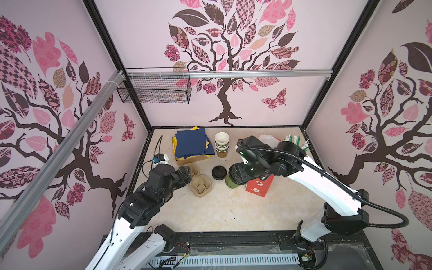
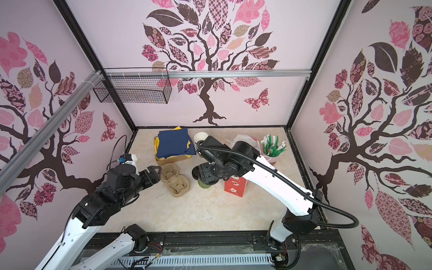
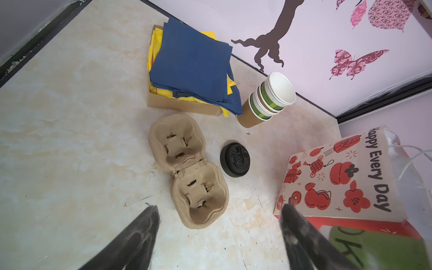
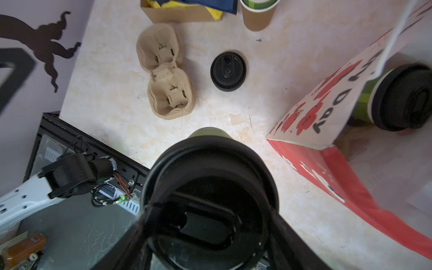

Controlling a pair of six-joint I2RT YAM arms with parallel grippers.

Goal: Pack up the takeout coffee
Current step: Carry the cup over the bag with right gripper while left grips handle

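Green lidded cup (image 1: 230, 184) clamped by right gripper (image 4: 211, 208), beside red paper bag (image 1: 259, 185), left gripper (image 3: 218, 208) spread wide, empty, near pulp carrier (image 3: 187, 168).

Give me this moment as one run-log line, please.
right gripper: shut on lidded green cup | left gripper: open, empty, near cup carrier | cup carrier: both wells empty

The green cup (image 1: 230, 184) is matt paper; its lid (image 4: 210, 177) is glossy black plastic. The cup carrier (image 3: 187, 163) is rough moulded pulp, and the surface (image 3: 70, 140) is smooth, marble-patterned.
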